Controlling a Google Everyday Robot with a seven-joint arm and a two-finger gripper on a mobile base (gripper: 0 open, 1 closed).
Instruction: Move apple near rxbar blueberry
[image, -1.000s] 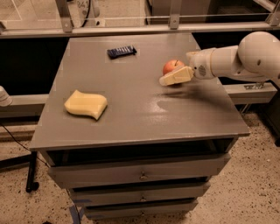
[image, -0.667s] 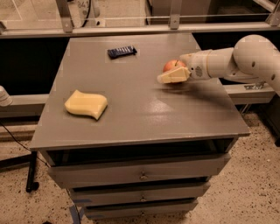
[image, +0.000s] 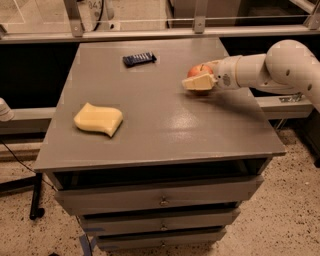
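The camera view looks down on a grey surface (image: 165, 130), the top of a cabinet with 3 drawers (image: 160, 196) stacked below its front edge. My arm (image: 272, 67) comes in from the right side, white and rounded, lying low over the right part of the surface. At its end my tool (image: 195, 77) sits over the right rear quarter of the surface and is closing around the apple (image: 200, 70). 1 of my fingers (image: 198, 83), pale cream, lies across the lower front of the fruit. The other finger is hidden behind the fruit, so I see only the near one. The apple shows as a red-orange dome just above that near finger, with the wrist touching its right side. A faint shadow lies on the surface just below the finger.

The rxbar blueberry (image: 139, 59) lies flat near the rear edge of the surface, a dark navy bar with faint light print, turned slightly so that its right end is a little farther back. It is to the left of my tool and a bit farther back, apart from the apple, with bare grey surface between the 2.

A pale yellow wavy sponge (image: 99, 119) rests on the left side of the surface, nearer the front, well apart from both the apple and the bar
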